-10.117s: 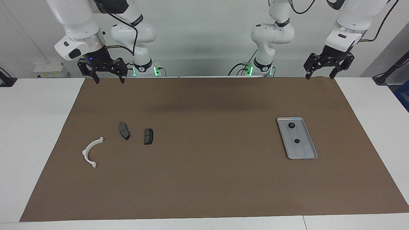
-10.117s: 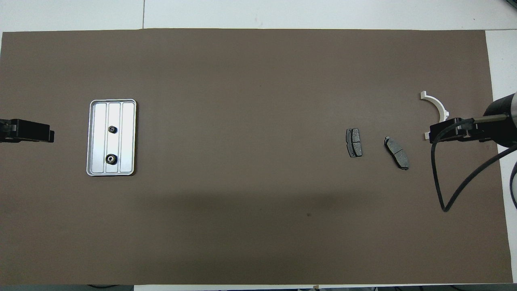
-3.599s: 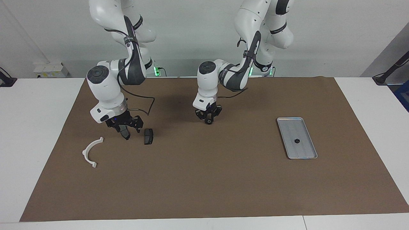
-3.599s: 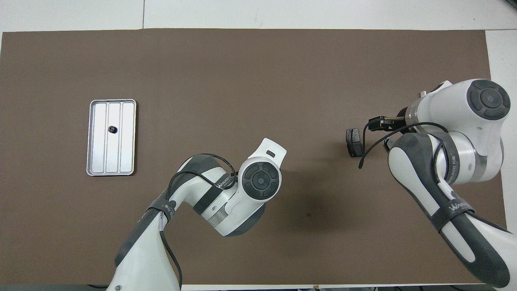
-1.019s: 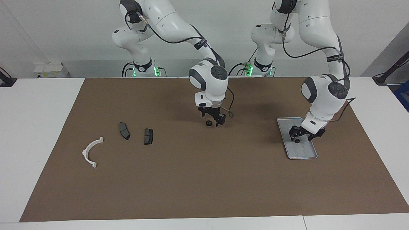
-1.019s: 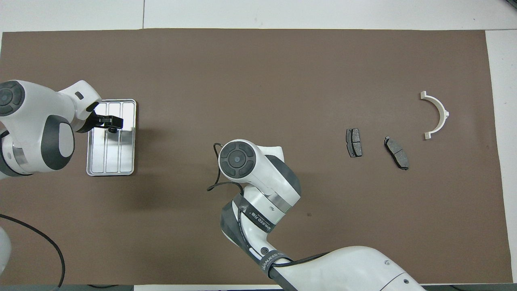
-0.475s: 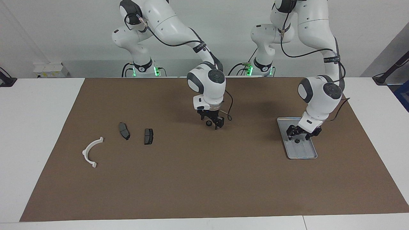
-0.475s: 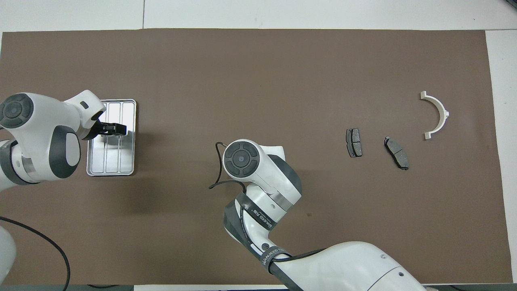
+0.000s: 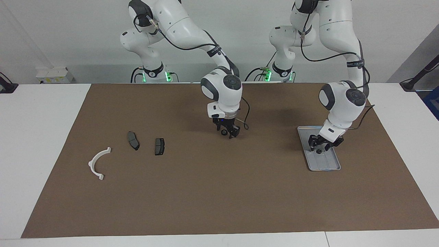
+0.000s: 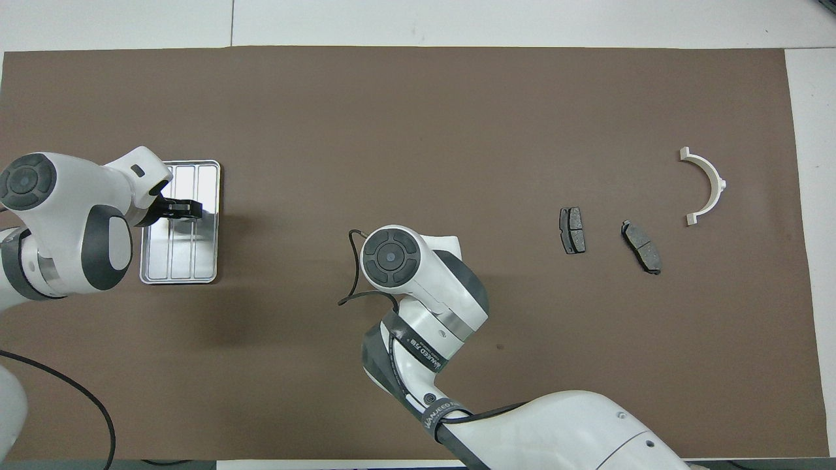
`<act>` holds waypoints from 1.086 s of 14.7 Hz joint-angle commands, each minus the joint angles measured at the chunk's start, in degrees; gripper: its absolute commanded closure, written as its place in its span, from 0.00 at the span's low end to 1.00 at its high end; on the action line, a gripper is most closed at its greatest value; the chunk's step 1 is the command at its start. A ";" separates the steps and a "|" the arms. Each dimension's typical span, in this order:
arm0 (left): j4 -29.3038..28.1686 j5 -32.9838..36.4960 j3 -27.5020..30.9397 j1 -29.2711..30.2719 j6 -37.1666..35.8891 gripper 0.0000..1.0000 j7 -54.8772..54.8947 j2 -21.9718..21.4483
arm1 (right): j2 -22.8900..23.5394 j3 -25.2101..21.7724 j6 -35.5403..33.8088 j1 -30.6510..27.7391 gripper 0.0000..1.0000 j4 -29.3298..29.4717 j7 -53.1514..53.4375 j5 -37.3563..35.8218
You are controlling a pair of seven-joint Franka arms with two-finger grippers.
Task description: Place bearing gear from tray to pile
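Observation:
The silver tray (image 9: 330, 165) lies toward the left arm's end of the table and also shows in the overhead view (image 10: 206, 261). One small black bearing gear (image 9: 319, 150) lies in it. My left gripper (image 9: 319, 147) is low over that gear, open, its tips on either side of it. A second bearing gear (image 9: 224, 133) lies on the mat mid-table. My right gripper (image 9: 228, 133) is down at it, open. The pile lies toward the right arm's end: a white half-ring bracket (image 9: 91, 164) and two dark brake pads (image 9: 133, 140) (image 9: 159, 146).
A brown mat (image 9: 219, 192) covers the table. In the overhead view the right arm's wrist (image 10: 392, 254) hides its gripper and the mid-table gear, and the left gripper (image 10: 183, 209) covers the gear in the tray.
In the last second the right gripper stayed down at the mid-table gear. The left gripper shifted slightly over the tray's gear. Both gears stayed in place.

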 commanded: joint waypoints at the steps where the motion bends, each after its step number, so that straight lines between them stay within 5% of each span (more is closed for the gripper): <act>1: -2.11 -0.89 0.17 -0.65 1.99 0.81 -1.28 -1.46 | -0.12 0.38 0.15 -0.54 0.86 -0.99 -0.26 -1.00; 2: -2.02 -0.89 0.17 -0.74 2.08 1.00 -2.33 -1.37 | -0.12 0.38 0.15 -0.54 1.00 -0.98 -0.61 -1.00; 8: 3.49 -0.98 -0.01 -0.65 -3.86 1.00 -3.65 -1.20 | -0.65 0.30 -8.70 -3.69 1.00 4.18 -8.14 -0.57; 12: 19.75 -2.64 -0.01 -0.65 -25.84 1.00 -3.74 -1.72 | -5.12 0.38 -20.39 -12.21 1.00 9.03 -28.86 -0.03; 16: 20.75 -1.35 -0.89 -9.75 -25.53 1.00 -22.40 -3.48 | -7.68 0.30 -23.85 -22.66 1.00 10.09 -55.57 -0.04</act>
